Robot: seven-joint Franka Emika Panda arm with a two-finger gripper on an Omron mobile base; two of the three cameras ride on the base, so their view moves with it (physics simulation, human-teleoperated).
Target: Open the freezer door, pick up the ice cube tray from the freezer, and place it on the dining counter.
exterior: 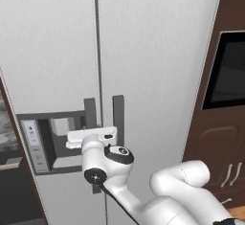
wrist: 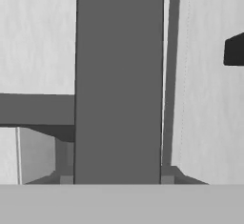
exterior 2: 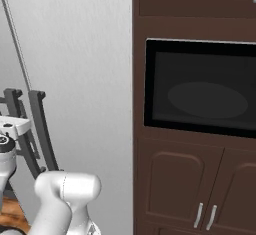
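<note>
Two light-grey doors stand shut side by side on the fridge, and each carries one vertical dark-grey bar handle along the seam between them. In the left base view the freezer door (exterior: pixel 48 51) is the left one, with its recessed dark dispenser panel (exterior: pixel 57 140) low down, and its handle (exterior: pixel 90 111) is partly covered by the robot's white hand; the plain door's handle (exterior: pixel 118 118) stands just to the right of it. The gripper (exterior: pixel 93 132) sits at the freezer door's handle, level with the dispenser, and its fingers are clamped on the bar. The hand view bears that out: one wide grey bar runs top to bottom through the middle, very close, with the door seam to its right, and the fingertips show at the bottom, one on each side of the bar. The right base view cuts the gripper off at the left edge, showing just a white corner of the hand against the two handles. That view gives the most of the dark brown cabinet (exterior 2: pixel 190 179), with one black built-in oven window (exterior 2: pixel 200 86) and two cupboard doors below, each with one silver pull. With the door shut, the freezer's inside and the ice cube tray are out of sight.
</note>
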